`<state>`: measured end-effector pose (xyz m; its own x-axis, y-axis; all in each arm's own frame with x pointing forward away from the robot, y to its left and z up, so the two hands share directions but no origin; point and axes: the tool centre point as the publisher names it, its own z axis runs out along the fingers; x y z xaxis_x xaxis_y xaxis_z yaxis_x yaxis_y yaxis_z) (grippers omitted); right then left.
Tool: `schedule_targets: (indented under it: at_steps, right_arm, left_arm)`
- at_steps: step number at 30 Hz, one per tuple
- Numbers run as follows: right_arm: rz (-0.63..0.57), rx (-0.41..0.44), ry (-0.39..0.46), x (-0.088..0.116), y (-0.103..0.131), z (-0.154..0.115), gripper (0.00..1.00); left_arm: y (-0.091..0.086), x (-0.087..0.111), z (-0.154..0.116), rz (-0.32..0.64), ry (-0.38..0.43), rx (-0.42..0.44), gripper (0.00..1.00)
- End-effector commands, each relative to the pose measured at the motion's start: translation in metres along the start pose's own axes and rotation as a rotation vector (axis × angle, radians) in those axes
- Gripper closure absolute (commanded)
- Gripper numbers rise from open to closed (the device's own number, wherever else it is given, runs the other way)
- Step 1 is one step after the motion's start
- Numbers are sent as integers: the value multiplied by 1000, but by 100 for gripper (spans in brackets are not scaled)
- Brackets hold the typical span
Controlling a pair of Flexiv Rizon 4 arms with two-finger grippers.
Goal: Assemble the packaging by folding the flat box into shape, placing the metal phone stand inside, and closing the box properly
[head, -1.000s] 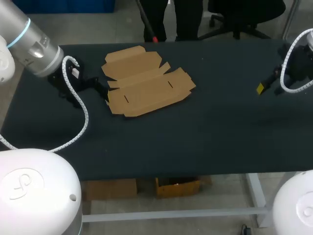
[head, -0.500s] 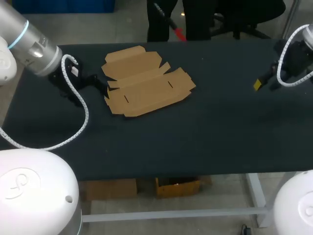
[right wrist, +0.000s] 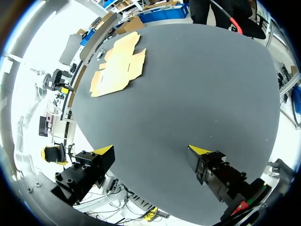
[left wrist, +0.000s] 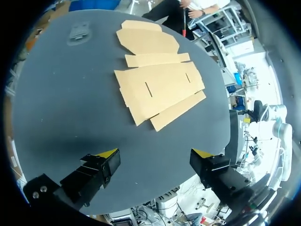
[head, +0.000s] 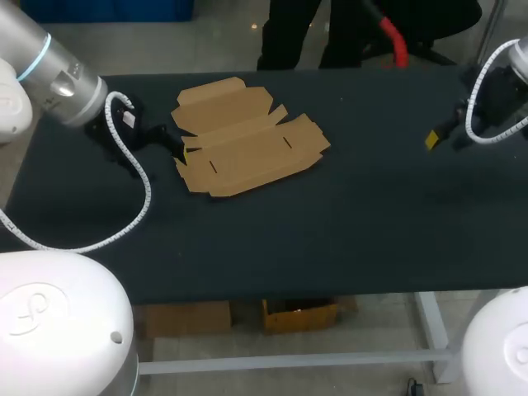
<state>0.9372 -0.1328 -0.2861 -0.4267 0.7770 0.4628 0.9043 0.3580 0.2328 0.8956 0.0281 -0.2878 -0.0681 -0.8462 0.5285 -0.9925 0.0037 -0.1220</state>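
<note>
- Box (head: 247, 140): it lies flat and unfolded on the table (head: 330, 239), on the far left part. It is near your left gripper (head: 171, 147) and well apart from the right gripper (head: 441, 136).
- How it looks: one sheet of brown cardboard with several panels. Flaps stand out on the far side and at the ends, and there are two short slots in the large middle panel. Nothing is folded up yet.
- How it will handle, as I judge it: light and thin, so it will slide on the table if you push only from one side. The panels are stiff, but the sheet should bend easily along the creases. A hard pinch can dent or tear a flap.
- Where to take hold: I would take a free outer flap by its edge, close to a crease, and hold the middle panel down with the other arm.
- Left jaws: wide open, with nothing in them. In the left wrist view the box (left wrist: 157, 84) lies ahead of the gripper (left wrist: 155, 153), not between its fingers.
- Right jaws: also wide open and holding nothing, above bare table at the right side. From the right gripper (right wrist: 152, 149) the box (right wrist: 117, 66) is far ahead.
- Stand: I cannot pick it out for sure in any view.
</note>
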Motion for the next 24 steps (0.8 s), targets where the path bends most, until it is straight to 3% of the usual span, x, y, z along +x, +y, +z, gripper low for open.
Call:
schedule_targets:
  at_steps: [1,12,24]
  right_arm:
    - [-11,20,-17,7,8,0,0]
    - [-52,41,-5,17,24,1,0]
    - [-53,23,11,10,30,1,0]
  left_arm:
    - [-8,0,11,29,-1,10,0]
    - [-19,-14,25,54,16,48,0]
    - [-34,-30,41,45,45,79,0]
